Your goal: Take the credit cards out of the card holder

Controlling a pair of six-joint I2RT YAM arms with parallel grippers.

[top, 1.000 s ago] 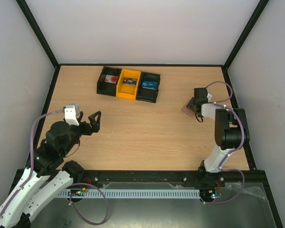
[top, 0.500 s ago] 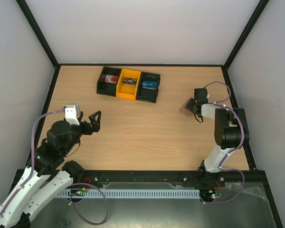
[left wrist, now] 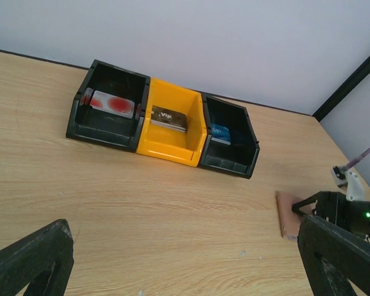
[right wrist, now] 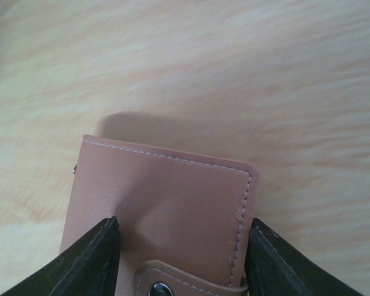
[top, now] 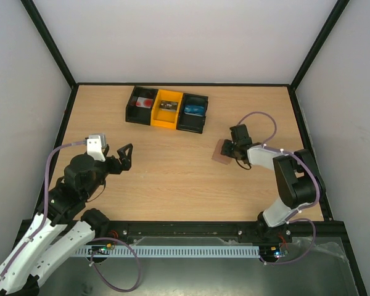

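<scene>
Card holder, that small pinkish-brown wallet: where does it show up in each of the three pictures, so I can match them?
Top external: the card holder lies right of centre on the table, nearer the arms than the bins.
Left wrist: the card holder is near the right edge, below the bins.
Right wrist: the card holder fills the lower centre.
Shared landmark: the right hand gripping it.

Seen from high above the near edge, the top camera looks down over the whole table (top: 172,185) to the back wall (top: 185,43). The left wrist camera, well above the wood, faces the 3 bins (left wrist: 166,126) at the far side and catches the card holder (left wrist: 286,213) at right, both also visible from above. The right wrist camera sits tight on that card holder, filling its lower frame.
</scene>
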